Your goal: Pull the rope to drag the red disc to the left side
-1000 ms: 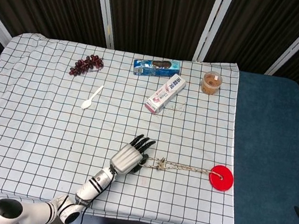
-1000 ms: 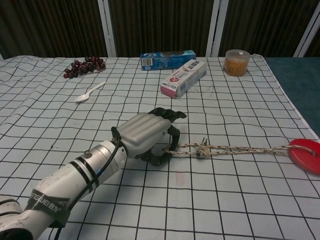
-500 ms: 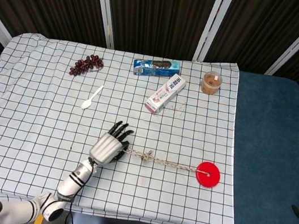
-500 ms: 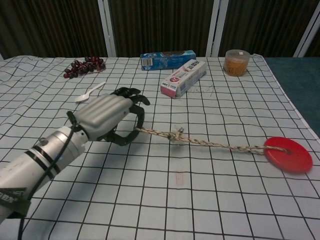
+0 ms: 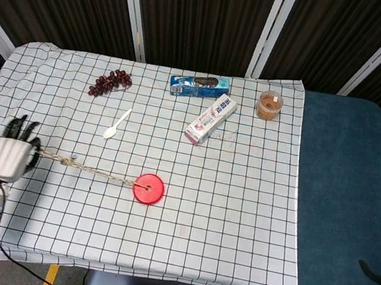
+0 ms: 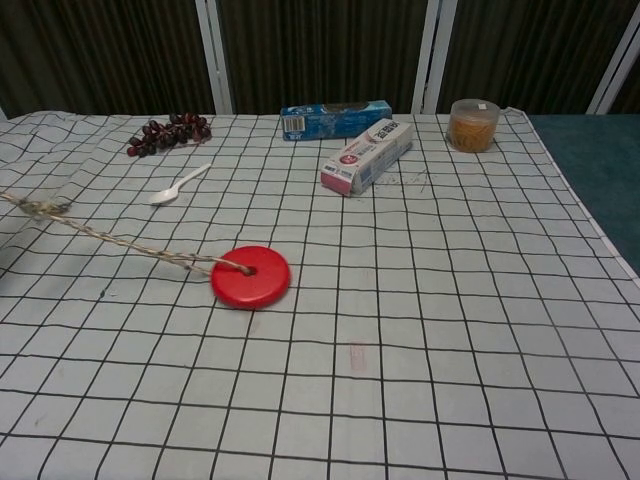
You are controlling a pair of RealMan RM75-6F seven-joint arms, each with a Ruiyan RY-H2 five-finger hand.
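The red disc [image 5: 148, 188] lies flat on the checked tablecloth left of the table's middle; in the chest view the red disc [image 6: 250, 276] sits at centre left. A braided rope [image 5: 87, 168] runs taut from the disc's centre leftward to my left hand [image 5: 10, 154], which grips the rope's end at the table's left edge. In the chest view the rope [image 6: 110, 238] rises off the cloth toward the left border, and the hand itself is out of that frame. My right hand is partly visible at the right edge of the head view.
At the back lie grapes [image 5: 110, 82], a white spoon [image 5: 116, 123], a blue packet [image 5: 200, 85], a white toothpaste box [image 5: 211, 120] and a small jar [image 5: 270, 105]. A dark blue surface [image 5: 342, 197] borders the cloth on the right.
My left hand has swept far left to the table's edge, holding the rope. The red disc slid with it from the right side to left of centre.
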